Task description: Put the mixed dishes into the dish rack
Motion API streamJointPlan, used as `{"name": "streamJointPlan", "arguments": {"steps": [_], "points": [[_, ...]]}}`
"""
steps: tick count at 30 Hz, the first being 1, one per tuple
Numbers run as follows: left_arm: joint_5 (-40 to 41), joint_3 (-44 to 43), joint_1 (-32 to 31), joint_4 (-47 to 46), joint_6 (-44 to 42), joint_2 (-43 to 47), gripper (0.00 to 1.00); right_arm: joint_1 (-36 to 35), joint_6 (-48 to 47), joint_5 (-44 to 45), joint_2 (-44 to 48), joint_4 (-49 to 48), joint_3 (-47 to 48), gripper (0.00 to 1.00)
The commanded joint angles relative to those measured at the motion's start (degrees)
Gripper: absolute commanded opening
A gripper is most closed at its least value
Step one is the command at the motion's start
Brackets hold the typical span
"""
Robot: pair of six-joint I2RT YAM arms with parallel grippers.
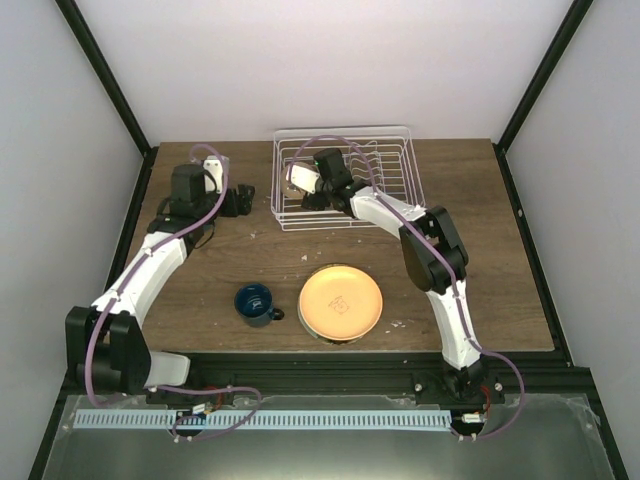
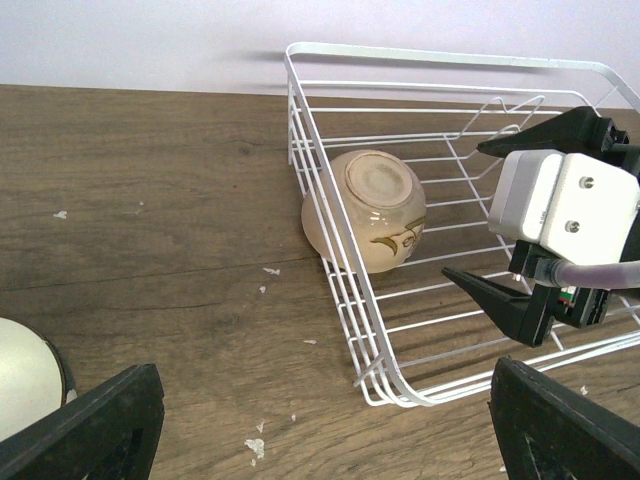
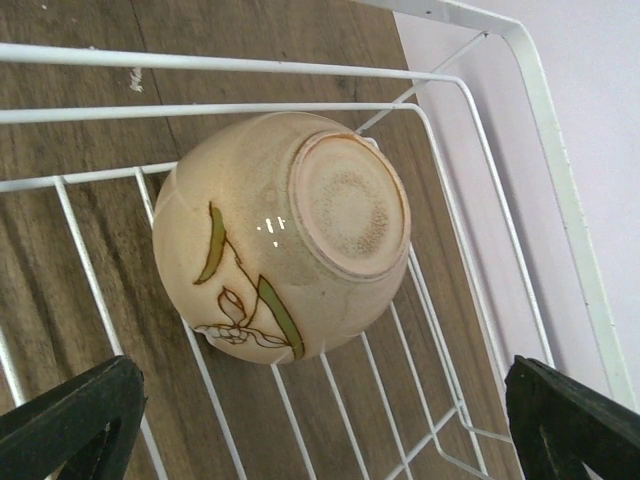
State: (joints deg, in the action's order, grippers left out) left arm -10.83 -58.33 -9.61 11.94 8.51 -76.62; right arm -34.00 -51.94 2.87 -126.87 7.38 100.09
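Observation:
The white wire dish rack [image 1: 390, 160] stands at the back of the table. A cream bowl [image 2: 365, 210] with a leaf pattern lies bottom-up against the rack's left side; it also shows in the right wrist view [image 3: 285, 235]. My right gripper [image 1: 306, 196] is inside the rack, open, its jaws wide apart just short of the bowl [image 2: 462, 211] [image 3: 320, 430]. My left gripper [image 1: 243, 200] is open and empty over the table left of the rack [image 2: 330, 440]. The dark blue mug [image 1: 256, 303] and the orange-yellow plate [image 1: 340, 302] sit on the near table.
Something white and rounded [image 2: 25, 385] shows at the lower left of the left wrist view; I cannot tell what it is. A second plate's edge [image 1: 340, 341] peeks from under the orange-yellow plate. Upright prongs [image 1: 375, 160] stand in the rack's right part.

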Motion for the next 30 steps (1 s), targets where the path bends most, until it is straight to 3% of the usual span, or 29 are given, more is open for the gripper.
{"name": "streamJointPlan", "arguments": {"steps": [1,18,30], "points": [[-0.95,0.07,0.29,-2.1,0.25,-0.72,0.9,-0.95,2.51,-2.67,1.11,0.72,0.7,1.0],[0.19,-3.43,0.4,-1.31,-1.15,-2.46,0.91,-1.11,6.71,-6.37,-7.54,-2.02,11.0,1.0],[0.11,-4.17,0.46,-1.28,-1.28,-3.86,0.91,0.33,3.11,1.8,-11.51,-11.89,10.82,1.0]]}}
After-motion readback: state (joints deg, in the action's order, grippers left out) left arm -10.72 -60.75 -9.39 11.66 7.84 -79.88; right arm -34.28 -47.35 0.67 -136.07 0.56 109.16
